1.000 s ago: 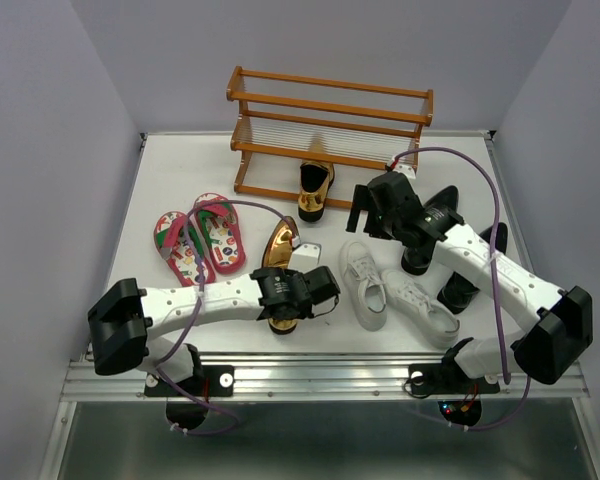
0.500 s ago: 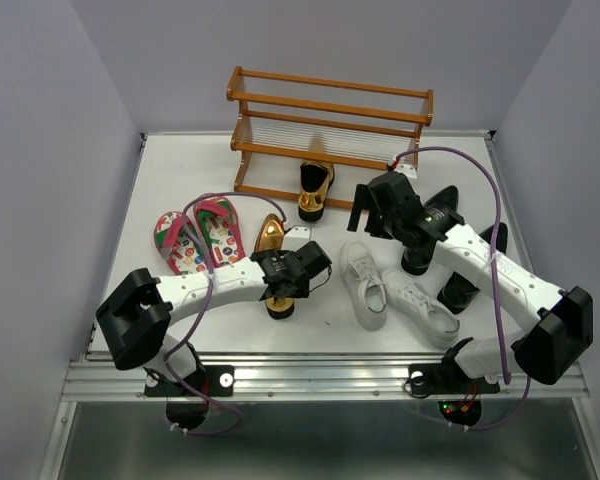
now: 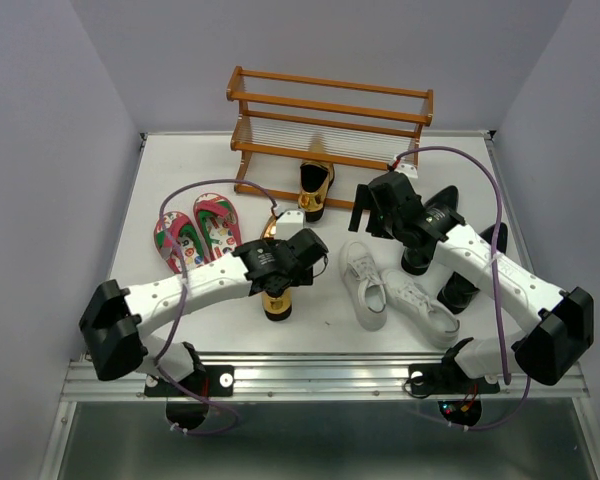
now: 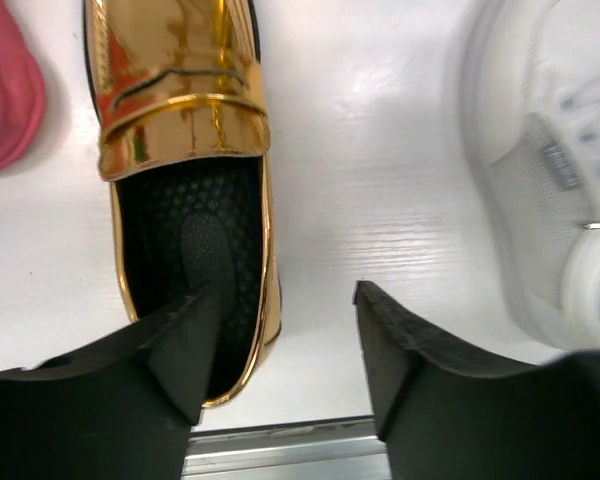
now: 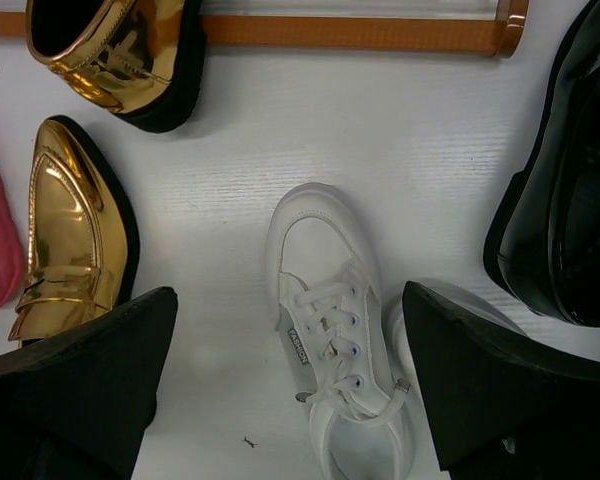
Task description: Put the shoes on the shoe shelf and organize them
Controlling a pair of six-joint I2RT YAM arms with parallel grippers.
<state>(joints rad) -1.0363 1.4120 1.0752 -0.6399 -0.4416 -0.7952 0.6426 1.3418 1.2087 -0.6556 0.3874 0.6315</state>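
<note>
One gold loafer (image 4: 185, 130) sits on its sole on the table, toe toward the shoe shelf (image 3: 330, 125). My left gripper (image 4: 280, 340) is open over its heel, with one finger above the black insole, the other above bare table, and the shoe's side wall between them. The other gold loafer (image 3: 315, 190) leans at the shelf's bottom rail (image 5: 360, 30). My right gripper (image 5: 290, 370) hangs wide open above a white sneaker (image 5: 340, 330), holding nothing. The pink flip-flops (image 3: 195, 230) lie to the left and the black boots (image 3: 430, 230) to the right.
The second white sneaker (image 3: 420, 305) lies beside the first, near the front edge. A black boot (image 5: 570, 220) is close to my right gripper's right finger. Both shelf tiers show no shoes on them. The table's metal front rail (image 4: 280, 450) is just behind the loafer's heel.
My left gripper has opened and let go of the gold loafer, which was tilted in its grip and now rests flat on the table. The right arm has not moved.
</note>
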